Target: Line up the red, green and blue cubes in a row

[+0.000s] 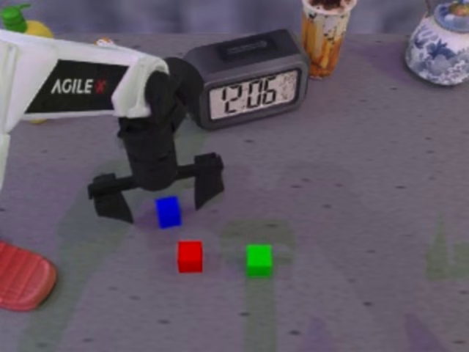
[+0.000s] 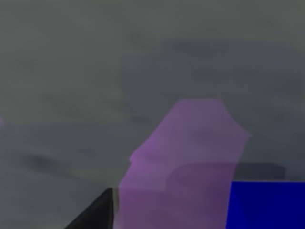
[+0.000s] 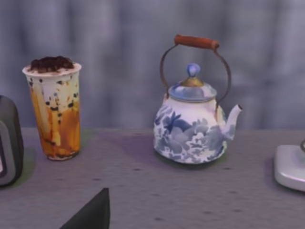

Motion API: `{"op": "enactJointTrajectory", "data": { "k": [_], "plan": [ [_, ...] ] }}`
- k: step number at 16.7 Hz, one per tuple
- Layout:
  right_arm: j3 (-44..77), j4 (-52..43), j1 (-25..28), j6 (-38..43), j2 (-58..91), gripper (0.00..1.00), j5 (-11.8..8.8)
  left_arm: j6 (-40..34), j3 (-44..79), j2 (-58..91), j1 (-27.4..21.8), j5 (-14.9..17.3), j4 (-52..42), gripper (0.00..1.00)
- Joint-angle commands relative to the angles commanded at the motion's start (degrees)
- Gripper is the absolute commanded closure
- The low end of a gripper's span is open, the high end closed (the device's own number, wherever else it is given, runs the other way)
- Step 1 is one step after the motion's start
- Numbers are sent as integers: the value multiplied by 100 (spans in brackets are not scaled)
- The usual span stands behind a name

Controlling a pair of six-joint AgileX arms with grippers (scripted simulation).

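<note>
The blue cube (image 1: pixel 168 211) lies on the table just below my left gripper (image 1: pixel 161 192), which hangs open with one finger (image 1: pixel 113 199) on each side of it and apart from it. In the left wrist view the blue cube (image 2: pixel 267 205) shows close by, beside one dark fingertip (image 2: pixel 95 215). The red cube (image 1: pixel 190 256) sits nearer the front edge, and the green cube (image 1: pixel 259 259) stands level with it to its right. My right arm is outside the top view. Its gripper (image 3: pixel 157 222) is open and empty, with one fingertip (image 3: pixel 95 213) showing.
A dark digital clock (image 1: pixel 249 81) stands behind the left arm. A layered drink cup (image 1: pixel 326 37) and a blue-and-white teapot (image 1: pixel 443 40) sit along the back. A red stapler (image 1: pixel 22 275) lies at the left edge, a yellow bottle (image 1: pixel 22 22) in the back-left corner.
</note>
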Motion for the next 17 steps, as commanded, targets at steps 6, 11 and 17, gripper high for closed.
{"op": "enactJointTrajectory", "data": {
  "k": [6,11,17],
  "plan": [
    [0,0,0,0,0,0,0,0,0,0,0,0,0,53],
    [0,0,0,0,0,0,0,0,0,0,0,0,0,90],
    [0,0,0,0,0,0,0,0,0,0,0,0,0,100]
  ]
}}
